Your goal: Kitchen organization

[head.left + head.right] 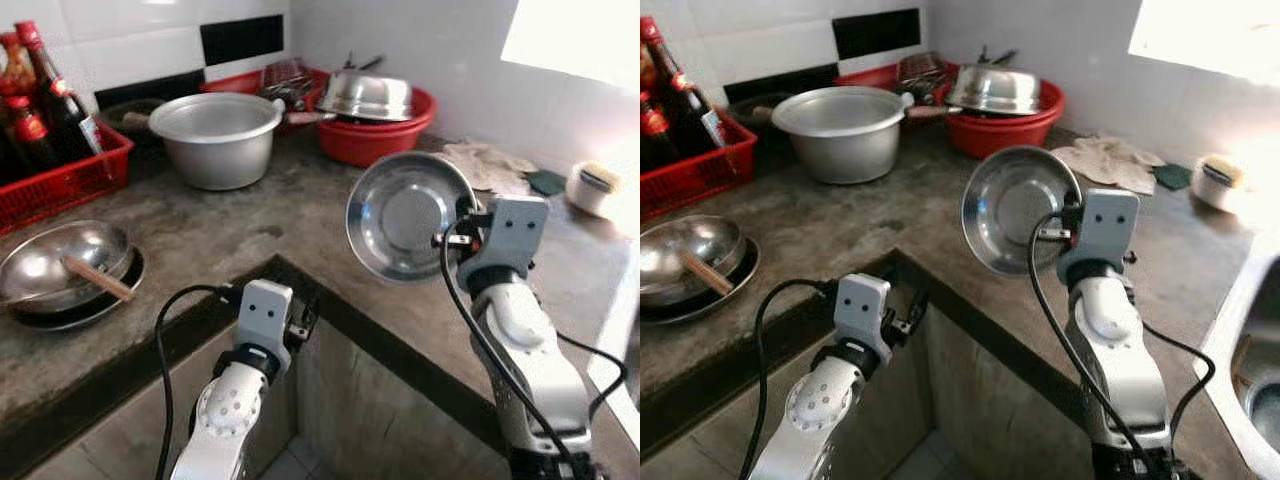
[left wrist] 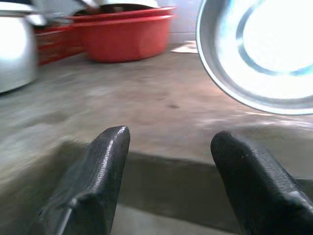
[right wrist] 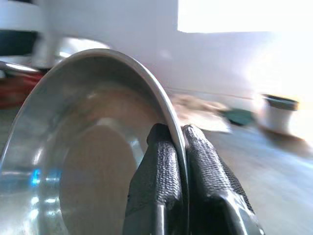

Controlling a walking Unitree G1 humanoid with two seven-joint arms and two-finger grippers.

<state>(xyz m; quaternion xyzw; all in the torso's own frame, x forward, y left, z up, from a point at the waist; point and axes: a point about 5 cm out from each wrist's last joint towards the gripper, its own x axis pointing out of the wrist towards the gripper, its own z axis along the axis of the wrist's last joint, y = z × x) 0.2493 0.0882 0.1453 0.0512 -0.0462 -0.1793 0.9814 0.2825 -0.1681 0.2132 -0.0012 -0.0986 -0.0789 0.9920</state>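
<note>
Between ribbed black fingers [image 3: 164, 166], round steel plate [image 1: 408, 215]

A shiny round steel bowl [image 1: 408, 215] is held up in the air on its edge, its hollow side facing the near left. Its right rim is pinched between the two black fingers [image 3: 161, 166] of the right gripper [image 3: 177, 134], one finger inside the hollow and one behind. The bowl has a flat round bottom and a thin flared rim. It hangs above the grey desk [image 1: 250, 225], clear of its surface, near the desk's inner corner.
</note>
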